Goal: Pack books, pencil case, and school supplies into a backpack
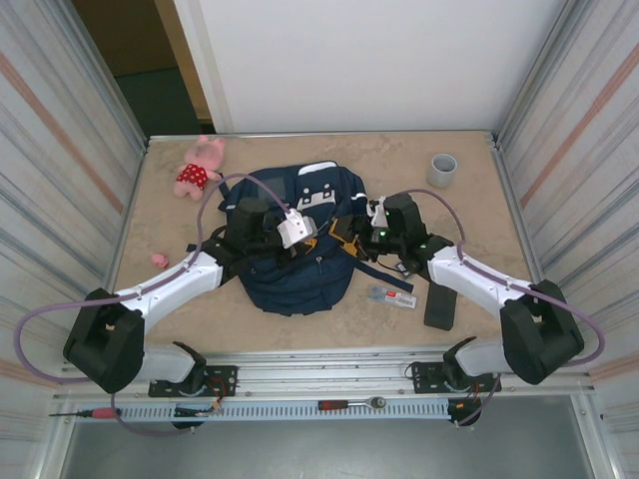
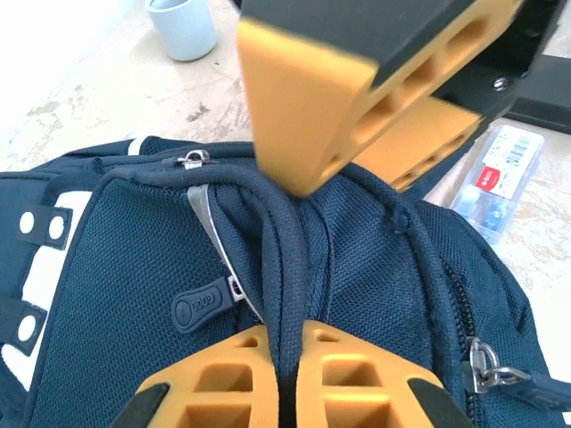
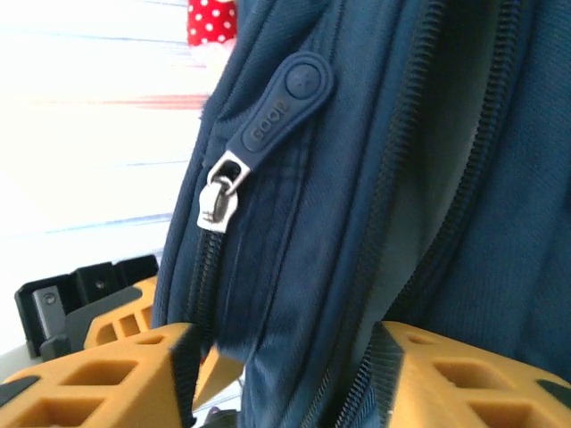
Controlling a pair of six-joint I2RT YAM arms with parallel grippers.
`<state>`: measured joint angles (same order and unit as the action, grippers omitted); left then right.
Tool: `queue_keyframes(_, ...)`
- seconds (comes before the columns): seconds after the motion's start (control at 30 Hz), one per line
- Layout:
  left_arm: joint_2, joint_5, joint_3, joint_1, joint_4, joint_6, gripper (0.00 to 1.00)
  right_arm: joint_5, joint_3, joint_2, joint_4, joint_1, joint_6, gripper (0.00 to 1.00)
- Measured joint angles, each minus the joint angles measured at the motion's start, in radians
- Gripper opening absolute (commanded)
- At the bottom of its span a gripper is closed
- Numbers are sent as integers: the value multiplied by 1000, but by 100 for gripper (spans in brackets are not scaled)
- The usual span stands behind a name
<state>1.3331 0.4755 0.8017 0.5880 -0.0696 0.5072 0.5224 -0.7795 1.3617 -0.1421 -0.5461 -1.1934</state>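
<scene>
The backpack (image 1: 298, 274) lies flat at the centre of the surface (image 1: 499, 190), top end far, and both arms meet over its middle. The left pincer (image 2: 284, 352) is closed on a raised piped seam of the navy fabric, which runs pinched between its two pads. The right pincer (image 3: 285, 366) straddles a fold of fabric beside a zipper track, just below the rubber zipper pull (image 3: 278, 105). Whether its pads press the fold or stand loose around it cannot be determined. The step in hand is judged to be opening a compartment for loading. To do it well, use the left grip as an anchor only: hold the seam up and taut without dragging the bag across the surface. Set the right pincer on the pull tab itself, not on the cloth, and draw along the line of the track, away from the anchor. The clear pack with the red label (image 1: 391, 296) and the dark grey flat rectangle (image 1: 440, 307) lie just right of the bag at its near end. Avoid sweeping them with the right forearm.
</scene>
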Motion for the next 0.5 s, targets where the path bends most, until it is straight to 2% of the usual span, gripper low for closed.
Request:
queue_keyframes(0.13,-3,8,-7,-11,0,17,0,-2,-5,21,-50,-6,-38,11)
queue_keyframes(0.27,-16,-5,-8,-10,16,19,0,-26,-5,23,-68,-21,-72,7)
queue_keyframes(0.3,-25,-16,-8,-10,26,11,3,-44,-3,18,-69,-32,-79,7)
queue_keyframes(0.47,-108,-80,-3,2,122,-92,34,-168,27,-30,-83,-101,-109,7)
queue_keyframes(0.5,-136,-93,5,8,159,-127,36,-202,38,-37,-82,-116,-117,7)
